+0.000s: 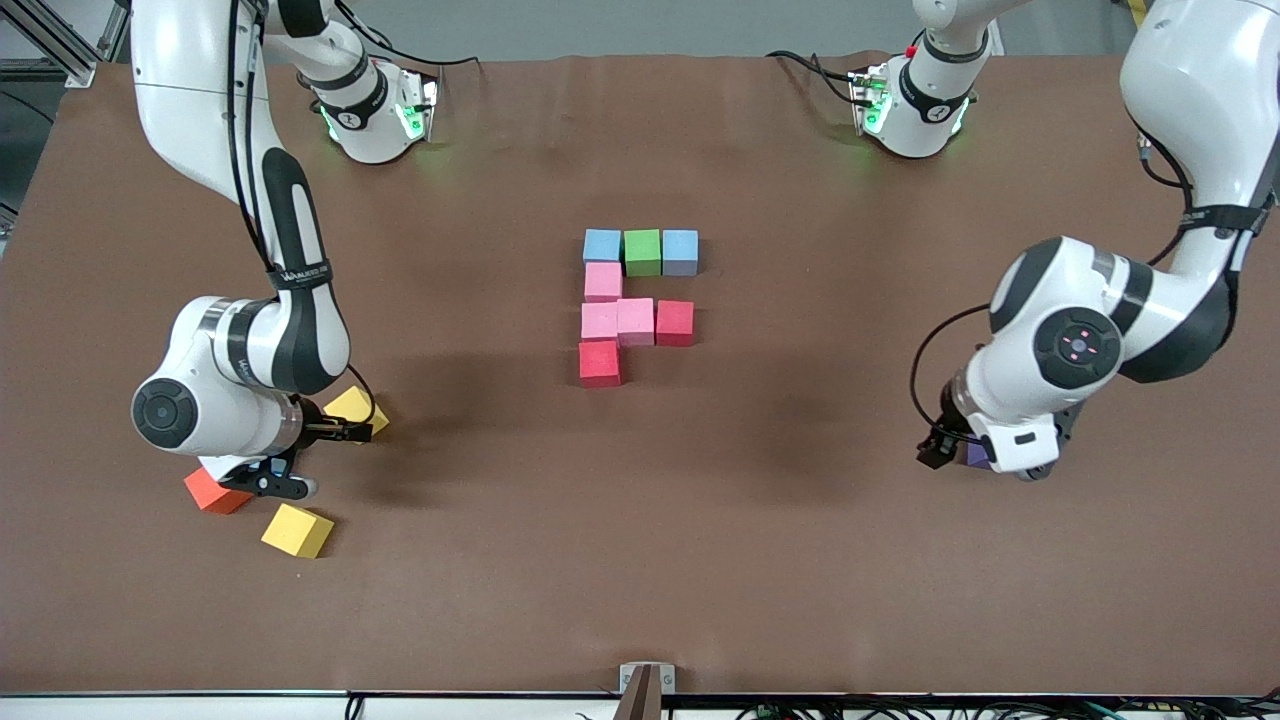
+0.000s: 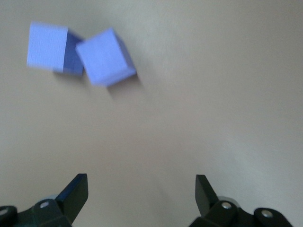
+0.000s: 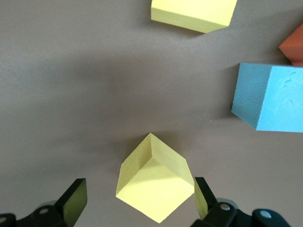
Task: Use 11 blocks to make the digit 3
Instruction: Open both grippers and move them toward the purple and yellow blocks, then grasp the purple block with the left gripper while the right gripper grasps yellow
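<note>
1. On the brown worktop [image 1: 640, 560], eight small matte cubes lie touching as a partial digit 3 [image 1: 636, 300] at the middle.
2. Its farthest bar is a light blue cube [image 1: 602, 245], a green cube [image 1: 642, 252] and another light blue cube [image 1: 680, 252].
3. A pink cube [image 1: 603, 281] joins that bar to a middle bar of two pink cubes [image 1: 618, 321] and a red cube [image 1: 675, 322]; a second red cube [image 1: 599, 363] lies nearest the camera.
4. The right end effector [image 3: 140, 189] hangs low at the right arm's end, fingers spread, with a yellow cube [image 3: 154, 187] between them, not pinched.
5. Near it lie a second yellow cube [image 3: 194, 12], an orange cube [image 1: 215, 490] and a blue cube [image 3: 270, 97].
6. The left end effector [image 2: 140, 187] hovers at the left arm's end, fingers spread over bare worktop and holding nothing.
7. Near it, two purple cubes [image 2: 102, 56] lie touching each other.
</note>
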